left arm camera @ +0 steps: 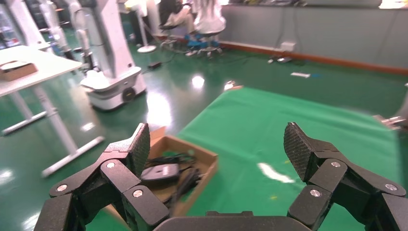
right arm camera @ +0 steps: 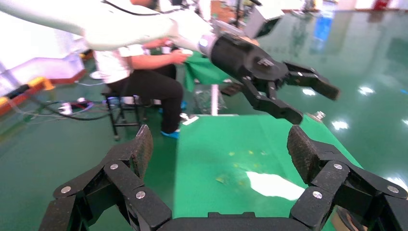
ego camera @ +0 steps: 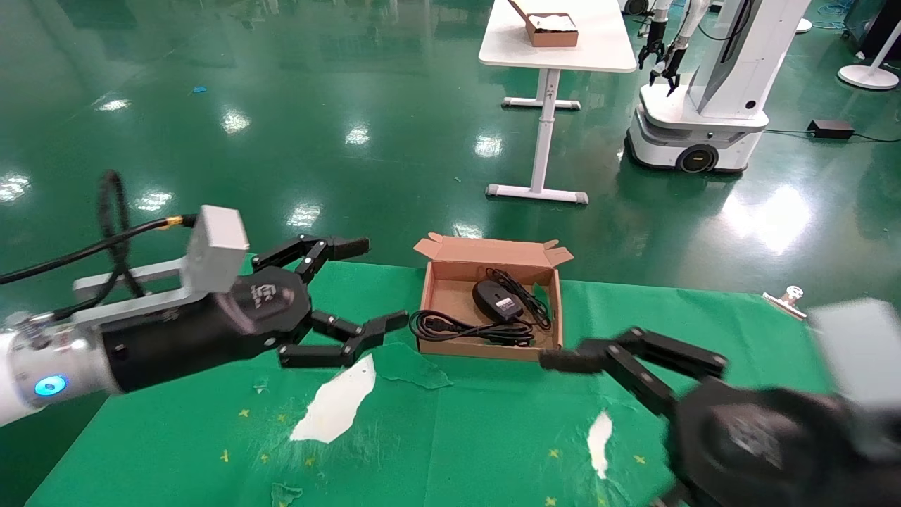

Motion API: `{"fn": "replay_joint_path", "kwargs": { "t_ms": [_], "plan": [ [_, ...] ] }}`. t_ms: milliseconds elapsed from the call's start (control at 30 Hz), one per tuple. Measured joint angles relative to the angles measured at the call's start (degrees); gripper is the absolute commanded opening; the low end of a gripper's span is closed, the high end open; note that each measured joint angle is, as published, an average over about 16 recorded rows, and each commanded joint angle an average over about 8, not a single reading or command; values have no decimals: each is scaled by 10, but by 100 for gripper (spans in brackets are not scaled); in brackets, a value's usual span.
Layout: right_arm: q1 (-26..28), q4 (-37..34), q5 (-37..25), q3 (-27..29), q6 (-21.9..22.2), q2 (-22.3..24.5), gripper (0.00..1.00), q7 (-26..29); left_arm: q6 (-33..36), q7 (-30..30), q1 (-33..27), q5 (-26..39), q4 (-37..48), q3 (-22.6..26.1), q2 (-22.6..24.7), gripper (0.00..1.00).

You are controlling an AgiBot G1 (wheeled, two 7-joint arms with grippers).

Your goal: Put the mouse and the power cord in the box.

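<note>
Both items sat in the box (ego camera: 450,271): mouse (ego camera: 497,298) inside, power cord (ego camera: 461,328) draped over its left wall. Left gripper (ego camera: 366,285) hung left of the box, fingers wide; right gripper (ego camera: 563,359) just off its front right corner, fingers wide.

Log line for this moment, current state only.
mouse: in box | power cord: loop over box rim | left gripper: open, empty | right gripper: open, empty
</note>
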Motion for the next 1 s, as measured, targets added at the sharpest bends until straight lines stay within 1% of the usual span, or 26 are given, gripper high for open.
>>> {"fn": "replay_joint_path", "kwargs": {
  "t_ms": [200, 633, 767, 1000],
  "plan": [
    [-11, 14, 17, 12, -13, 13, 100, 4, 45, -38, 38, -20, -59, -40, -34, 100],
    [-11, 15, 19, 12, -14, 14, 100, 3, 138, -114, 117, -60, -180, -123, -104, 100],
    [-12, 16, 20, 13, -15, 15, 100, 3, 156, -128, 133, -69, -203, -139, -118, 100],
    [-12, 16, 21, 13, -15, 15, 100, 3, 170, -138, 144, -75, -221, -151, -129, 100]
  ]
}}
